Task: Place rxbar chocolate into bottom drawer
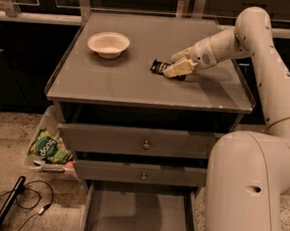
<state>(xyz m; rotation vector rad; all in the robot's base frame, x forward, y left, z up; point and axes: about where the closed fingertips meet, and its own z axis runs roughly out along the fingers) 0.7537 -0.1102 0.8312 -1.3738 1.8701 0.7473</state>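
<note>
The rxbar chocolate (160,66), a small black wrapper with white lettering, lies flat on the grey cabinet top (137,87), right of centre. My gripper (170,65) reaches in from the right and sits low over the bar's right end. Its cream fingers (177,70) are closing, one on the far side of the bar and one lying over its near side, so the gripper is mostly closed. The bottom drawer (137,212) is pulled out at the foot of the cabinet, and its flat grey floor shows.
A white bowl (108,43) stands on the top at the back left. The two upper knobbed drawers (143,143) are slightly out. A green snack bag (49,147) lies in a bin left of the cabinet, with cables (8,197) on the floor. My arm's large body (244,190) fills the lower right.
</note>
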